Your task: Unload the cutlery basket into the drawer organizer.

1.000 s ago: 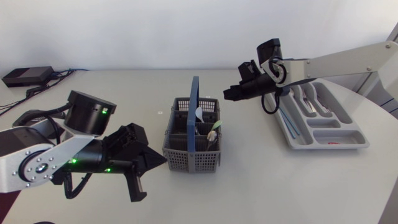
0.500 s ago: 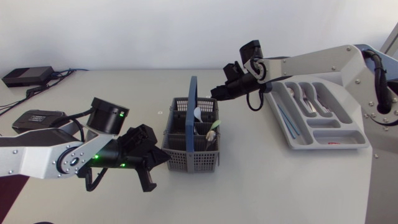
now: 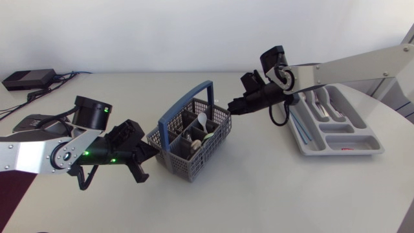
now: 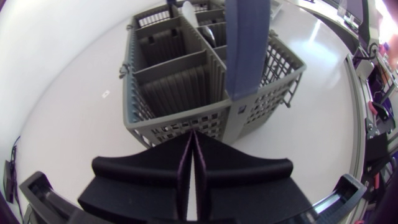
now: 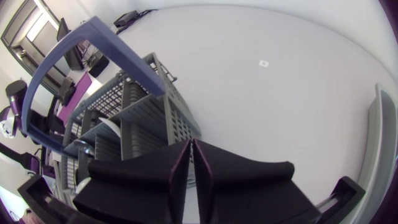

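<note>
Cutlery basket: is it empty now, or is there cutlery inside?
Not empty. The head view shows a white spoon and a few other pieces standing in the compartments of the basket.

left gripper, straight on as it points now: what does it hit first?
The cutlery basket: the left gripper points at its grey mesh wall, near the blue handle's foot. Tips look almost against it; contact unclear.
</note>
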You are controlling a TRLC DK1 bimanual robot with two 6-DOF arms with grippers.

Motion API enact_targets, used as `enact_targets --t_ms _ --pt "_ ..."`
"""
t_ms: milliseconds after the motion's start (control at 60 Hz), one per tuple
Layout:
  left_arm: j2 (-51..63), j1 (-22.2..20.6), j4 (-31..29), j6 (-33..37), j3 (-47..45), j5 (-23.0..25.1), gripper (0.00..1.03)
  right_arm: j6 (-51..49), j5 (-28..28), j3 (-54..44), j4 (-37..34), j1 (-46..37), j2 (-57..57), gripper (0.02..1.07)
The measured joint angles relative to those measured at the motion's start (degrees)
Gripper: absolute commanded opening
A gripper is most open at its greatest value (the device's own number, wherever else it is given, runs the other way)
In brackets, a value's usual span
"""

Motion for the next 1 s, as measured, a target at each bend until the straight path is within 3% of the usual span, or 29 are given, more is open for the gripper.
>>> enact_targets --t_ms 317,1000 --pt "3.4 4.0 6.0 0.7 0.3 -0.1 0.04 -1.5 -0.3 -11.8 -1.0 0.4 -9.9 0.14" --pt "16.8 0.6 6.8 0.7 13.9 -1.8 0.04 -3.4 0.0 -25.2 -1.1 -0.9 -21.3 0.14"
